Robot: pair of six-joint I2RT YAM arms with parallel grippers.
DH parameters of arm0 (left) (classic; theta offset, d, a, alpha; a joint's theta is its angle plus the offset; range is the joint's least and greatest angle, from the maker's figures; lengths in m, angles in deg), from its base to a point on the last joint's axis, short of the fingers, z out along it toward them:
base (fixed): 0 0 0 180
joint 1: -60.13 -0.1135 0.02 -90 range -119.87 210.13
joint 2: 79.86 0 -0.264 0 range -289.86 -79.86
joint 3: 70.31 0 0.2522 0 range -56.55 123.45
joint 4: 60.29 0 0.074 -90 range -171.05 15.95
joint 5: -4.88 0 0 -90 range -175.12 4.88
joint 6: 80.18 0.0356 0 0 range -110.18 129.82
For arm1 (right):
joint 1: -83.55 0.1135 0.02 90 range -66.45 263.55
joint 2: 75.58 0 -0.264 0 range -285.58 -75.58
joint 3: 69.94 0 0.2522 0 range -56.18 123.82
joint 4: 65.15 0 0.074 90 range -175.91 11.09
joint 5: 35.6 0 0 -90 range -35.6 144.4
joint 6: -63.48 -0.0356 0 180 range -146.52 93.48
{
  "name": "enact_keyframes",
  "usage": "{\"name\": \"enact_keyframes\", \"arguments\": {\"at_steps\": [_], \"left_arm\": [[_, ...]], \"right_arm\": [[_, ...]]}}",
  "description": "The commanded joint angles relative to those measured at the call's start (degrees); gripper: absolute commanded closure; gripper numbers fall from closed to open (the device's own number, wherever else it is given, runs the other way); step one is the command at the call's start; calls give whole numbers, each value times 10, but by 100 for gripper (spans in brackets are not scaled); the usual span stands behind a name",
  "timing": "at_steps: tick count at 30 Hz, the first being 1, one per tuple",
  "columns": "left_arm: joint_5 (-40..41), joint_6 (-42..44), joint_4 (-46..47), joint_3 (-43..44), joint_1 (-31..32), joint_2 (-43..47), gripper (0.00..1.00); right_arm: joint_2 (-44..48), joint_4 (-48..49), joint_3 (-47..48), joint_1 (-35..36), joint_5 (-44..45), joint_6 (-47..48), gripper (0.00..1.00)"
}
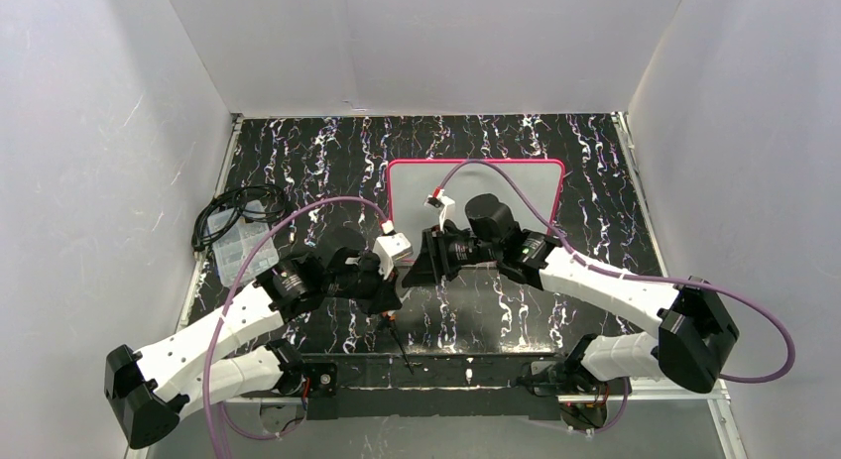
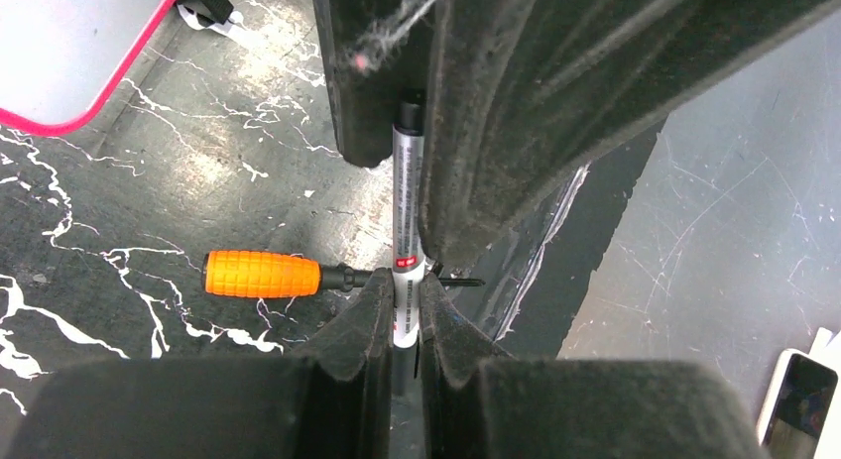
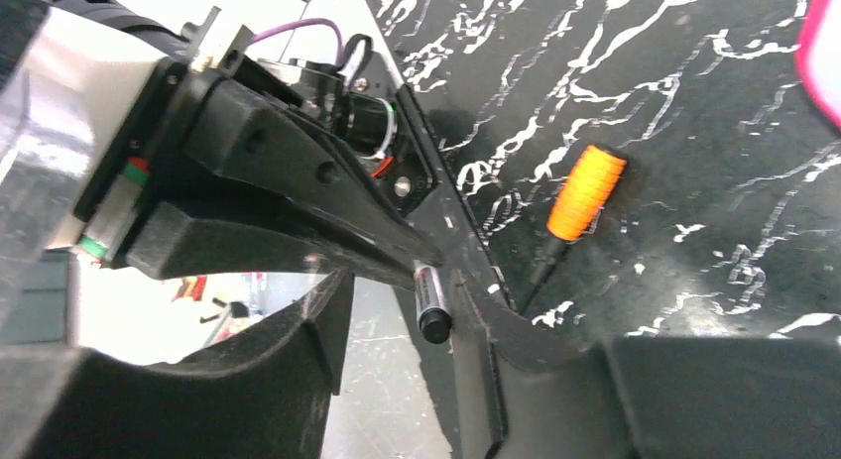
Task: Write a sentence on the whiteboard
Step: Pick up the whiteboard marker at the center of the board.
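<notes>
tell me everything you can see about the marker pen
The marker is a slim silver-grey barrel with fine print, a red band and black ends. The left gripper is shut on its near part, so it points straight out. The right gripper has a finger on each side of its far end; contact is unclear.

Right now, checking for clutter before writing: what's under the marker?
An orange-handled screwdriver lies on the table; handle and tip show, but marker and left pincer cover its mid-shaft.
</notes>
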Motion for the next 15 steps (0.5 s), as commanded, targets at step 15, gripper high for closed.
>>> {"name": "enact_keyframes", "arguments": {"at_steps": [15], "left_arm": [[2,8,6,2,8,13,100]], "right_arm": [[-28,10,14,41,-3,13,68]]}}
